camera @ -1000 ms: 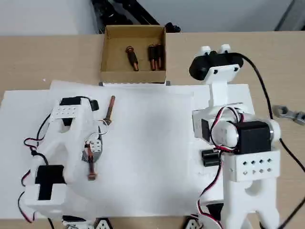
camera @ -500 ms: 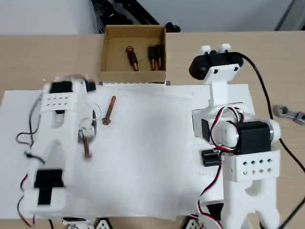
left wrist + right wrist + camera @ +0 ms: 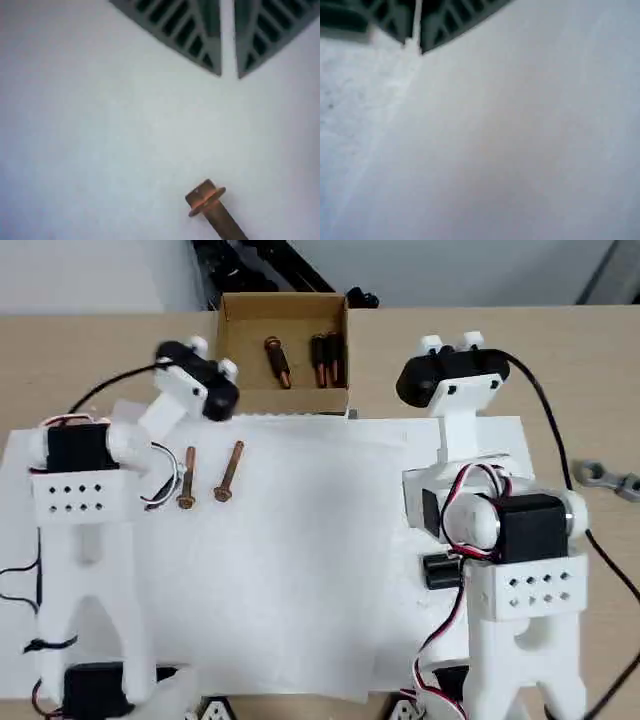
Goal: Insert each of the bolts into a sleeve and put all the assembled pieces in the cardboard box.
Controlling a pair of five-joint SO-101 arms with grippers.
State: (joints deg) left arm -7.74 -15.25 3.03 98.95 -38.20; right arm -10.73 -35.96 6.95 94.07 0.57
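Nearest me, both arm bases stand at the near edge of the table [image 3: 600,360], the left arm [image 3: 85,490] on the left and the right arm [image 3: 510,570] on the right. A white paper sheet [image 3: 310,570] covers the table between them.

The right gripper [image 3: 412,47] sits over the sheet's far right part. Its fingers are pressed almost together, with only a thin slit between them and nothing in it.

Farther out, on the left part of the sheet, two bolts lie side by side, apart from each other. The left bolt [image 3: 188,477] and the right bolt [image 3: 229,471] both have their heads toward me and their shanks pointing far.

The left gripper [image 3: 229,75] is just to the left of the bolts. Its fingers are likewise closed to a narrow slit and hold nothing. A bolt head [image 3: 205,196] lies on the sheet apart from the fingertips. I cannot tell which bolt it belongs to.

Farthest, the cardboard box [image 3: 232,350] stands just beyond the sheet's far edge. It contains one assembled piece [image 3: 277,360] near its middle and a pair of pieces [image 3: 327,358] side by side at its right wall.
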